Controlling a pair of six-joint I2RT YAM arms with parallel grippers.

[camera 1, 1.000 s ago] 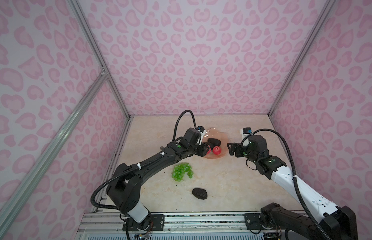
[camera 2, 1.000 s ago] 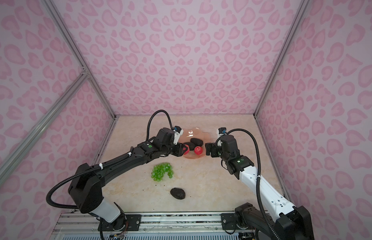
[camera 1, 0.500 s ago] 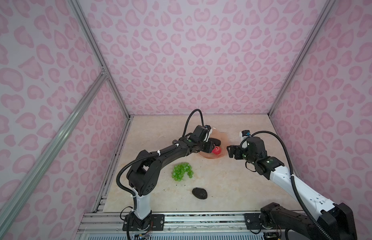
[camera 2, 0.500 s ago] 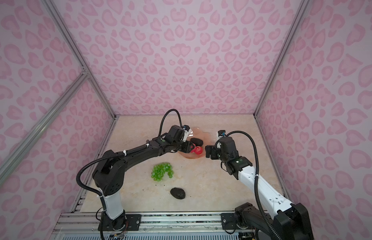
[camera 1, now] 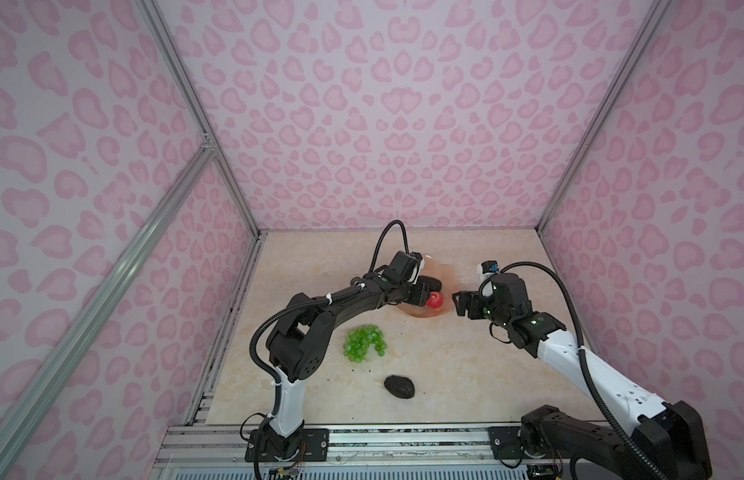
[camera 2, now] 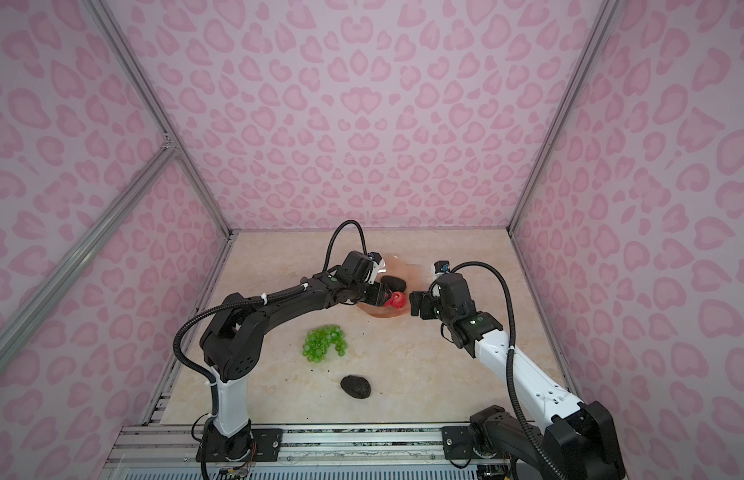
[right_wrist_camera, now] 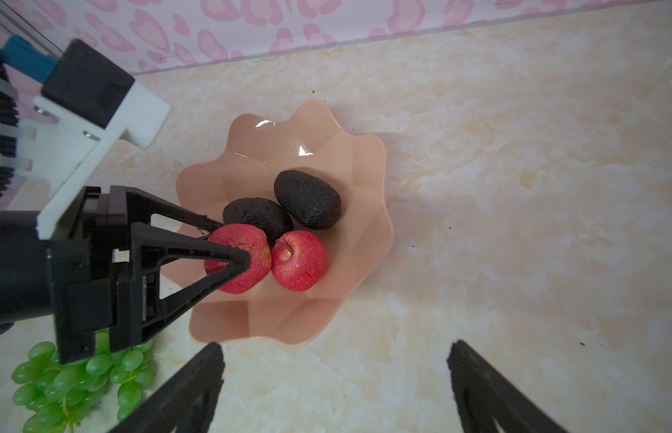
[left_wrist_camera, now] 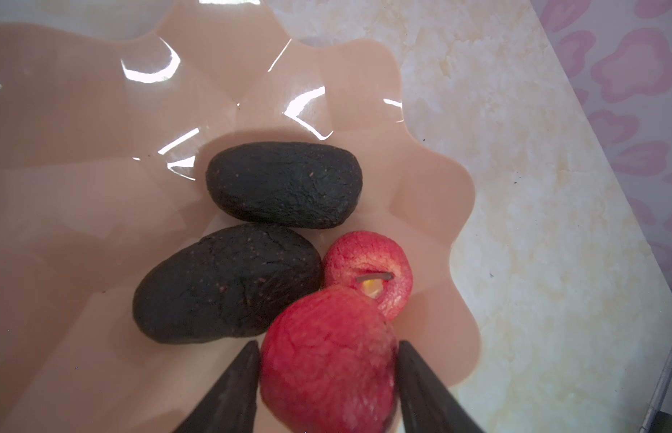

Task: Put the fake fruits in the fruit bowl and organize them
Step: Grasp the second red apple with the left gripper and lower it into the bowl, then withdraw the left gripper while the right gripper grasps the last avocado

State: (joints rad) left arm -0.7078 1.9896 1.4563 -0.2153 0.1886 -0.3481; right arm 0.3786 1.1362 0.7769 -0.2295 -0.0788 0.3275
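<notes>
The fruit bowl sits in the middle of both top views, a bit toward the back wall. Inside it lie an avocado, a second avocado and a red apple. Another apple is low in the bowl, touching the red apple. The left gripper has a finger close on each side of it. I cannot tell if it is squeezing or letting go.

I think this is the step of setting that apple down. Next the fingers would need to open wide and lift away without bumping anything.

The right gripper is wide open and empty, just beside the bowl.

The grapes and the last avocado lie on the table, lower in the top views. From the top I make out only one red spot. The wrist views show both apples, and only the top views show the last avocado.
</notes>
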